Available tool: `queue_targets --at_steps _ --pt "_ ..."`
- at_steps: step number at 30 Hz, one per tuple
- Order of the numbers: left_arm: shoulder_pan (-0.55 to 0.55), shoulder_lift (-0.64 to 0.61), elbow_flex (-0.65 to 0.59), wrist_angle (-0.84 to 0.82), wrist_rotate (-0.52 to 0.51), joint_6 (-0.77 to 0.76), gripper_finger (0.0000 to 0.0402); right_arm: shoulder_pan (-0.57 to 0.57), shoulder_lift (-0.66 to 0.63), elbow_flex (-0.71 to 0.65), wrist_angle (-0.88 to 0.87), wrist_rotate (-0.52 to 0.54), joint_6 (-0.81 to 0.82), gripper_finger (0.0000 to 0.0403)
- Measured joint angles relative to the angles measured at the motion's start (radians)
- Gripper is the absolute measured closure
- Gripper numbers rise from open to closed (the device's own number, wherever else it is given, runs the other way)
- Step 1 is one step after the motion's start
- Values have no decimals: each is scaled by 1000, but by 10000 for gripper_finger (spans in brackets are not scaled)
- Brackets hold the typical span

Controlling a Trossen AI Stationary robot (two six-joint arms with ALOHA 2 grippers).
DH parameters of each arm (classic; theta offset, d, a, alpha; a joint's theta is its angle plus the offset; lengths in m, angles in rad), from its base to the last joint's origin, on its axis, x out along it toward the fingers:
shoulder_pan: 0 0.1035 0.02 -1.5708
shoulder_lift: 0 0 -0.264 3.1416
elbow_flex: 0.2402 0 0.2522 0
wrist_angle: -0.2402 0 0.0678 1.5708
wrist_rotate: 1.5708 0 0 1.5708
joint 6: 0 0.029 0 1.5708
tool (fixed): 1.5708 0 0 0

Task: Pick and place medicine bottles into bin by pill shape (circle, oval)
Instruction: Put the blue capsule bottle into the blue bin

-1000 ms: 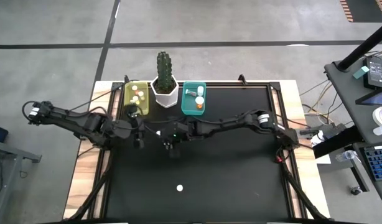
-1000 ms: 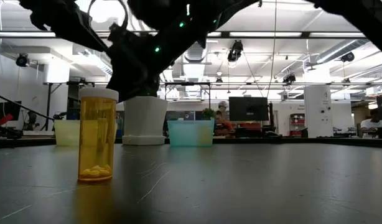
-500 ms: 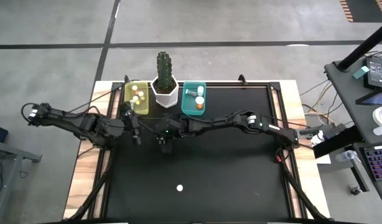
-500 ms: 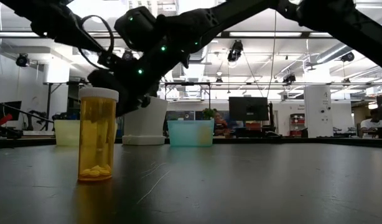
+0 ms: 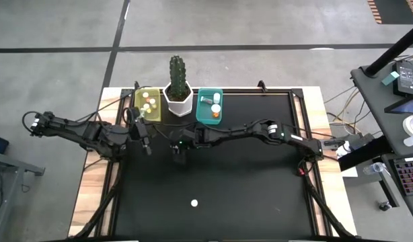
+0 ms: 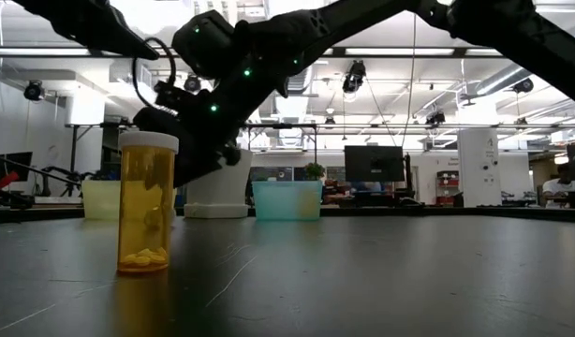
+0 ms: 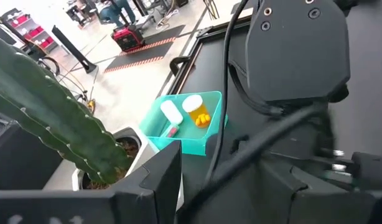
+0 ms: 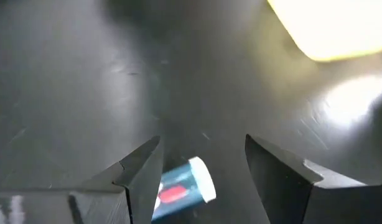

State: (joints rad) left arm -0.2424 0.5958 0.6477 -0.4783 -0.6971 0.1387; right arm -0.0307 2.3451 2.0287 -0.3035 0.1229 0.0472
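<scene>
A small medicine bottle [image 8: 181,190] with a white cap and a red and blue label lies on its side on the black table. My right gripper [image 8: 202,142] hangs open above it, one finger on either side, and hides it in the high view. My left gripper [image 5: 147,146] stands open near the yellow bin [image 5: 147,104], holding nothing. An orange bottle [image 6: 147,201] with a white cap stands upright near the table's front [image 5: 194,202]. More bottles lie in the yellow bin and in the teal bin [image 5: 209,107].
A cactus in a white pot [image 5: 178,94] stands between the two bins at the table's far edge. My right arm [image 5: 260,131] reaches across the table from the right, close in front of my left gripper. The black table's middle and right lie bare.
My right gripper has gone toward the table's left edge and sunk toward the table, rolling a little at the wrist. My left gripper has drawn back a little toward the table's left edge.
</scene>
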Motion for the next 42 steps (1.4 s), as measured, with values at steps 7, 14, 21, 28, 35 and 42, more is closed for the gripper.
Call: queue_targets --at_steps 7,14,21,28,35,42 --pt "0 6 0 0 -1 0 258 14 0 43 -167 64 305 184" --pt "0 4 0 0 0 0 258 50 8 44 -155 61 418 184" --pt "0 4 0 -1 0 0 258 51 61 43 -148 66 435 184" --pt "0 4 0 -1 0 3 258 50 62 43 -178 90 409 184" --pt "0 6 0 -1 0 8 258 50 62 43 -193 91 353 241" --pt "0 5 0 -1 0 7 258 51 50 43 -211 80 284 313"
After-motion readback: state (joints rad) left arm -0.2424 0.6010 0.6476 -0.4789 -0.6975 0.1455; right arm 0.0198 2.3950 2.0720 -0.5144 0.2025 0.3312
